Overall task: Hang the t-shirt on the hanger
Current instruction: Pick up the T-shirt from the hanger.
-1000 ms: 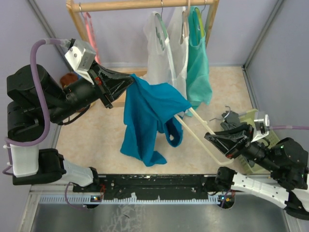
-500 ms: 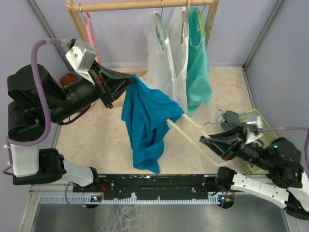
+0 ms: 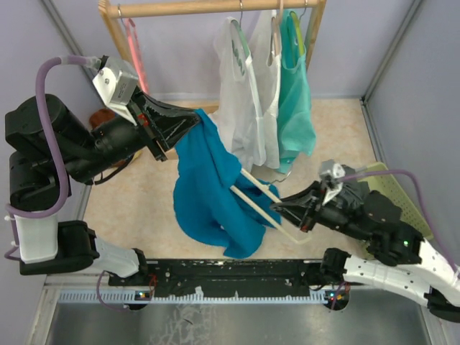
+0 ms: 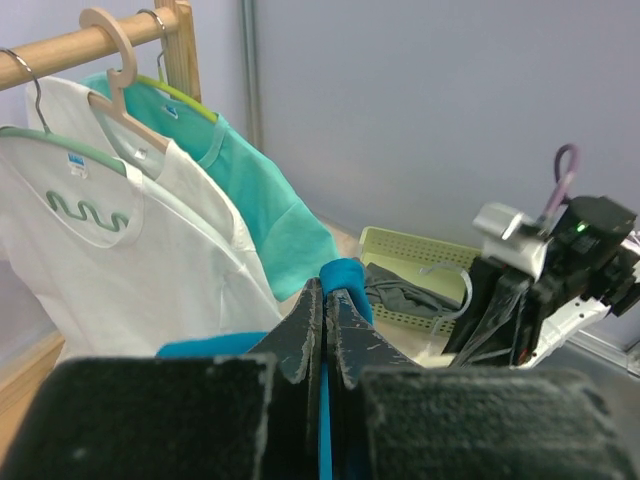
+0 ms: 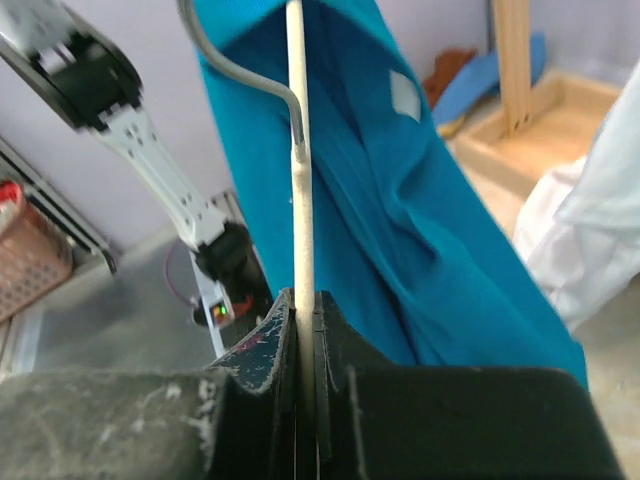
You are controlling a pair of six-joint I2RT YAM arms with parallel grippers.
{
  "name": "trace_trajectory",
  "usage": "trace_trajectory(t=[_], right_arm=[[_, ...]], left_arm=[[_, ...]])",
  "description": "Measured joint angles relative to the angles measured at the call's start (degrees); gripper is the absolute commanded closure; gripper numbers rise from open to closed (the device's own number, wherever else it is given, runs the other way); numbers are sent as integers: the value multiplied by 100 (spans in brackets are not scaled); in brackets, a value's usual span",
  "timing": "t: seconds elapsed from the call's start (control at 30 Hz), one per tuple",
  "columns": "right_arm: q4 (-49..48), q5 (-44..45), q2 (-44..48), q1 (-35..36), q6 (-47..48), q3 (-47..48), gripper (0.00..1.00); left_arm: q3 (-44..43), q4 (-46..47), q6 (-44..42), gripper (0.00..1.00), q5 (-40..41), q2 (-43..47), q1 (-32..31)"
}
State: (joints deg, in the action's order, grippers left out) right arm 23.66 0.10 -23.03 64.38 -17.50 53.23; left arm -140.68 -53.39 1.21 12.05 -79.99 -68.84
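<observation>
Teal t-shirt hanging bunched, left fingers clamped on it, right fingers pinching cream hanger

Left gripper, jaws pinched on t-shirt, 6 o'clock. White shirts, 9 o'clock; mint top, centre. Basket and right arm, 3 o'clock.

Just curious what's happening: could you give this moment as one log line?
left tool shut on t-shirt | right tool shut on hanger | t-shirt not yet on hanger
</observation>
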Motion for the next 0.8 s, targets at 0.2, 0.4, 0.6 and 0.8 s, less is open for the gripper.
trace_trajectory(t=[0.2, 0.4, 0.6, 0.8], right_arm=[[42, -321, 15, 0, -37, -385, 100], [-463, -474, 1102, 0, -68, -501, 100], [-1032, -505, 1318, 0, -120, -719, 100], [-1191, -579, 566, 0, -116, -723, 100]], left_arm=[[-9, -2, 2, 100, -39, -22, 0], [-9, 68, 2, 100, -39, -22, 0], [-9, 79, 20, 100, -39, -22, 0], [-9, 61, 46, 100, -52, -22, 0]])
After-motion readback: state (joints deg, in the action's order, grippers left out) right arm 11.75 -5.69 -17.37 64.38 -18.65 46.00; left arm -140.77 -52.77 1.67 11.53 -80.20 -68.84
